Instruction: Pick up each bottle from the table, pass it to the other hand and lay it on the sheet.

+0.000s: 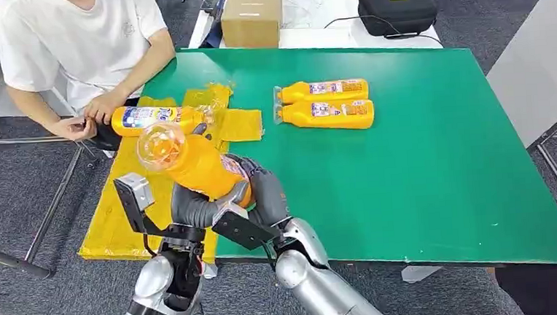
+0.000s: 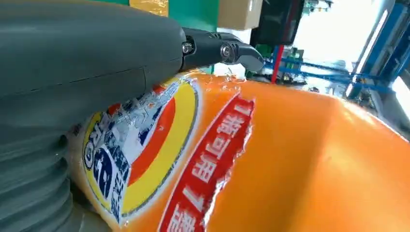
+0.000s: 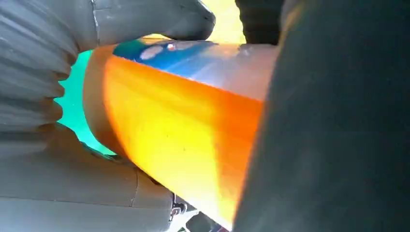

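While both the left hand (image 1: 191,210) and right hand (image 1: 263,195) seemingly grip an orange bottle (image 1: 199,166) at lower centre, one bottle (image 1: 153,118) lies on the yellow sheet (image 1: 129,203); two bottles (image 1: 327,103) wait upper centre

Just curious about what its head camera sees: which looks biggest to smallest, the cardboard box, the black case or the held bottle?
1. Held bottle, though nearness to the camera inflates it.
2. Black case.
3. Cardboard box, close behind the case.
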Available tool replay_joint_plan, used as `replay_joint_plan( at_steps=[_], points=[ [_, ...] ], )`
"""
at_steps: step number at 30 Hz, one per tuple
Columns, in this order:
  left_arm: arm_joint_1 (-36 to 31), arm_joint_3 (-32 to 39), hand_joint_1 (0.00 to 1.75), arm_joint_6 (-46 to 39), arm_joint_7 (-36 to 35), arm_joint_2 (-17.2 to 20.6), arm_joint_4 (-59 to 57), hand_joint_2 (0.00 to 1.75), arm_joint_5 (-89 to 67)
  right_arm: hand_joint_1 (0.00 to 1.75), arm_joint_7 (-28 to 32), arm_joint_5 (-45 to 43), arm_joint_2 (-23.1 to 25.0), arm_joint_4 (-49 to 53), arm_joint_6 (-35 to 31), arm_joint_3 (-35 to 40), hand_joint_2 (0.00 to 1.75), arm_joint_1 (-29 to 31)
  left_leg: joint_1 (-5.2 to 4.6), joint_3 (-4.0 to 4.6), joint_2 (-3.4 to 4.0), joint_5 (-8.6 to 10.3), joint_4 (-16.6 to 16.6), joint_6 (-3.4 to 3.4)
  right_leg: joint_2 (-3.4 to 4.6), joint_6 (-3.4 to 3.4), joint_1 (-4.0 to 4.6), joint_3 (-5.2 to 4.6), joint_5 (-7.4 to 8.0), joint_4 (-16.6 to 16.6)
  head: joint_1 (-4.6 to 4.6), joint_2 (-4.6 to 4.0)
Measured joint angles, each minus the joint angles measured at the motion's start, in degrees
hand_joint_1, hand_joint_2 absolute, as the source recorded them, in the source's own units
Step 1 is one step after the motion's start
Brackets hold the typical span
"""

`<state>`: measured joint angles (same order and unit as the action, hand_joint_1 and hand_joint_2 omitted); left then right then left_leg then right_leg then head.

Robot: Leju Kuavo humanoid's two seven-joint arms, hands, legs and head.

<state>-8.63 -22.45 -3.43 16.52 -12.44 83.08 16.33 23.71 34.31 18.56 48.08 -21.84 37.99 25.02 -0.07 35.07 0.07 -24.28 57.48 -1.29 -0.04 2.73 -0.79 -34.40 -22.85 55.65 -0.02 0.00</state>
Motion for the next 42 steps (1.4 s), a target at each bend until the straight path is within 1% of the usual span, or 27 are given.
replay_joint_plan(
  at_steps=[2, 3, 9, 15, 21, 30, 31, 33, 37, 38, 42],
  points=[
    [-0.8, 0.1, 1.75, 0.0, -0.2, 0.0, -0.5, 1.75, 0.3, 0.00, 0.0, -0.3, 0.0, -0.5, -0.6, 0.7, 1.75, -0.2, 0.00, 0.01, -0.02, 0.00, 0.0, 0.00, -0.01, 0.00, 0.00, 0.00, 0.00, 0.0, 0.02, 0.00],
    [-0.9, 0.2, 1.75, 0.0, -0.2, 0.0, -0.6, 1.75, 0.4, 0.00, -0.1, -0.3, 0.0, -0.7, -1.1, 1.0, 0.00, -0.3, 0.00, 0.00, -0.01, 0.00, 0.0, 0.00, 0.00, 0.00, 0.00, 0.01, 0.00, 0.0, 0.00, 0.00],
    [-1.5, 0.3, 1.75, 0.2, -0.1, 0.0, -1.6, 1.75, 0.4, 0.00, -0.1, -0.8, 0.0, -1.6, -3.3, 1.1, 0.00, -0.6, 0.00, 0.01, -0.01, 0.00, 0.0, 0.00, 0.00, 0.00, 0.00, -0.01, 0.00, 0.0, 0.02, 0.00],
    [-2.3, 0.6, 1.75, 2.1, 1.2, 0.0, -1.8, 1.75, -0.8, 0.00, 2.3, -3.4, 0.4, -1.8, -7.0, 1.0, 0.00, -1.8, 0.00, 0.01, -0.02, 0.01, 0.0, 0.01, -0.01, 0.00, 0.00, -0.01, 0.00, 0.0, 0.00, 0.00],
    [-4.7, 0.9, 1.75, 0.7, 0.8, 0.3, -3.1, 1.75, -6.1, 0.00, 3.6, -5.1, 0.1, -0.4, -7.1, 0.2, 0.00, -4.8, 0.00, 0.03, -0.01, 0.00, 0.0, 0.01, 0.00, 0.00, 0.00, -0.02, 0.00, 0.0, 0.00, 0.00],
    [-6.0, 0.8, 1.75, 0.9, 0.2, 0.4, -4.9, 1.75, -7.1, 0.00, 4.0, -5.5, -0.3, 0.7, -8.0, -0.7, 0.00, -6.0, 0.00, 0.03, -0.01, 0.01, 0.0, 0.01, -0.01, 0.00, 0.00, -0.02, 0.00, 0.0, 0.00, 0.00],
    [-6.2, 0.8, 1.75, 0.3, 0.2, 0.6, -5.1, 1.75, -8.4, 0.00, 4.2, -5.4, -0.5, 1.2, -8.4, -0.8, 0.00, -6.5, 0.00, 0.03, -0.03, 0.01, 0.0, 0.01, -0.01, 0.00, 0.00, -0.02, 0.00, 0.0, 0.02, 0.00],
    [-7.0, 0.9, 1.75, -2.5, 0.3, 1.7, -5.7, 1.75, -15.9, 0.00, 4.8, -4.5, -1.6, 3.2, -9.4, -1.3, 0.00, -8.8, 0.00, 0.03, -0.04, 0.00, 0.0, 0.01, -0.01, 0.00, 0.00, -0.01, 0.00, 0.0, 0.02, 0.00],
    [-7.7, 3.8, 1.75, -6.6, -0.9, 4.5, -6.8, 1.75, -31.8, 0.00, 5.1, -0.8, -4.6, 9.6, -9.5, -4.0, 0.00, -16.2, 0.00, 0.05, -0.05, -0.01, 0.0, 0.02, -0.02, -0.01, 0.00, -0.04, -0.03, 0.0, 0.00, 0.00],
    [-7.7, 4.4, 1.75, -7.2, -0.9, 4.8, -6.9, 1.75, -33.7, 0.00, 5.1, -0.4, -5.2, 10.6, -9.6, -4.5, 0.00, -17.4, 0.01, 0.08, -0.05, -0.01, 0.0, 0.02, -0.02, -0.02, 0.01, -0.06, -0.03, 0.0, 0.02, 0.00],
    [-7.7, 4.8, 1.75, -7.4, -0.9, 5.0, -7.0, 1.75, -34.5, 0.00, 5.1, -0.2, -5.5, 11.1, -9.6, -4.7, 0.00, -17.9, 0.01, 0.09, -0.05, -0.01, 0.0, 0.02, -0.02, -0.02, 0.01, -0.07, -0.03, 0.0, 0.02, 0.00]
  ],
)
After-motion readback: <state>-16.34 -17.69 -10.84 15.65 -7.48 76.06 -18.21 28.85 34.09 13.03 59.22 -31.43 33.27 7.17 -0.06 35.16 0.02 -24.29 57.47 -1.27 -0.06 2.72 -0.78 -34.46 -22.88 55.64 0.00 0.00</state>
